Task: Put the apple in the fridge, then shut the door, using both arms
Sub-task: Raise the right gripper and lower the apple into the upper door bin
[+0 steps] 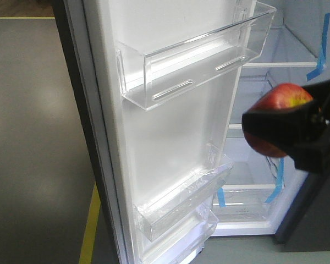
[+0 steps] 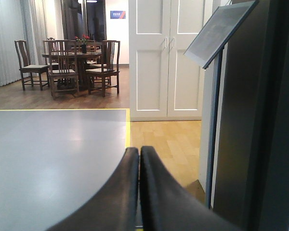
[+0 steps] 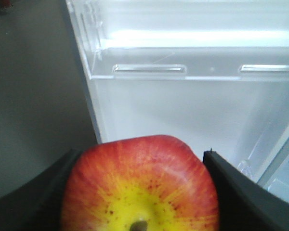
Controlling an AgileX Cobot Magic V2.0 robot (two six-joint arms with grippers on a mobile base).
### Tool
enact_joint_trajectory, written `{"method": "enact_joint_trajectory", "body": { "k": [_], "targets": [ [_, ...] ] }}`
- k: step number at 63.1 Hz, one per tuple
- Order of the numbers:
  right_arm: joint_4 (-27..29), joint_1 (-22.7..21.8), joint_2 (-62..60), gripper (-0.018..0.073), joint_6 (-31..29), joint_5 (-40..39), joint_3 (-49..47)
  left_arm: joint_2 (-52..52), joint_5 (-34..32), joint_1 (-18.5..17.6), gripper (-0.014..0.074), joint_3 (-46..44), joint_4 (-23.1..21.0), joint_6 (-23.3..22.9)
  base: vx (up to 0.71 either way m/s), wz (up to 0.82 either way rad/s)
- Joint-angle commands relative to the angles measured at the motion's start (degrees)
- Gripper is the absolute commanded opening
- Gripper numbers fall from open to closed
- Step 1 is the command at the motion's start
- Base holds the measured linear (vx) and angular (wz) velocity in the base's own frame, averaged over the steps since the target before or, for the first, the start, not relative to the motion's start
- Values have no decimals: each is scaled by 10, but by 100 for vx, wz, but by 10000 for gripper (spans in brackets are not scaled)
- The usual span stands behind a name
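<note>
1. The apple (image 1: 276, 102) hangs in the air before the open fridge (image 1: 247, 165), about level with a middle shelf and outside the cabinet.
2. It is round, with no clear long axis. Its stem (image 3: 140, 225) and yellow dimple face back toward the right wrist camera, and its red far side faces the door's liner.
3. The right fingers (image 3: 241, 192) grasp the apple from both sides.
4. The door (image 1: 165, 143) stands open at the apple's left. An upper clear bin (image 1: 198, 60) and a lower bin (image 1: 181, 203) jut out from it.
5. Blue tape (image 1: 322, 44) runs down the fridge's interior.
6. The left fingers (image 2: 130, 183) are clenched together on nothing, above grey floor (image 2: 53, 154). A dining table (image 2: 72, 55) with chairs stands far off.
</note>
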Motion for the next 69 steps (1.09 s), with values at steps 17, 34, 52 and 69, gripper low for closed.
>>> {"method": "enact_joint_trajectory", "body": {
  "k": [17, 34, 52, 69],
  "targets": [
    [-31, 0, 109, 328, 22, -34, -221, -9, -41, 1, -6, 12, -2, -2, 0, 0],
    [-69, 0, 228, 328, 68, -39, -378, -9, -41, 1, -6, 12, -2, -2, 0, 0],
    [-99, 0, 334, 328, 72, -57, -484, -9, -41, 1, -6, 12, -2, -2, 0, 0],
    [-103, 0, 390, 328, 72, -81, -484, -9, -41, 1, -6, 12, -2, -2, 0, 0]
  ]
}}
